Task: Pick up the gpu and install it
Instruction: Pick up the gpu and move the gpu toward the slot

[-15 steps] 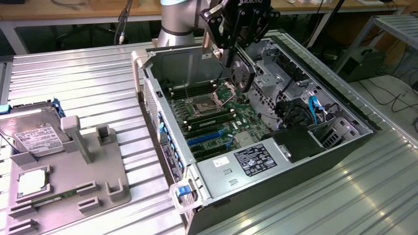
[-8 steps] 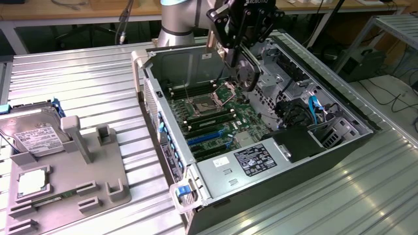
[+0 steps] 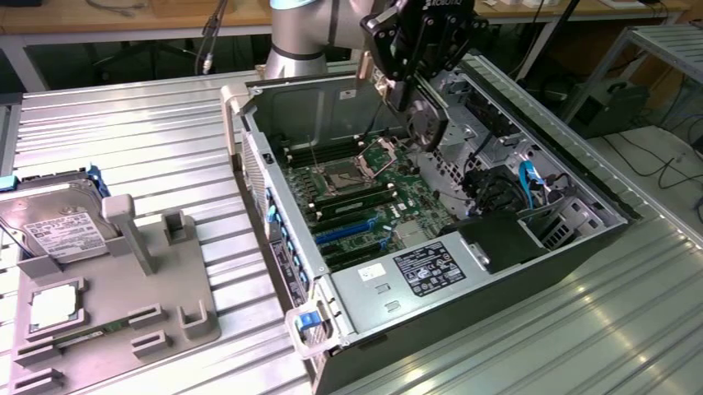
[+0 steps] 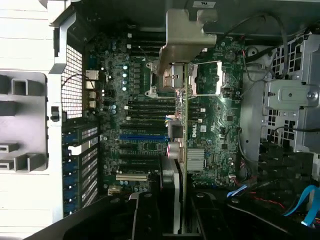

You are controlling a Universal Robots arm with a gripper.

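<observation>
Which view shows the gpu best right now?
Exterior view: the gpu hangs from the end effector over the open case, its broad dark face visible. The wrist view sees it edge-on: a thin green line plus its silver bracket.

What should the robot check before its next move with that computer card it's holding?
1. The gpu is gripped in the gripper: ok, it hangs from the closed fingers.
2. The gpu is over the open computer case: ok.
3. The gpu is seated on the motherboard: not ok, it hangs above the board.
4. The blue slot is free of other cards: ok.
5. The card's edge is lined up with a slot: cannot tell.
6. The blue cable is apart from the gpu: ok, it lies toward the exterior view's right.
</observation>
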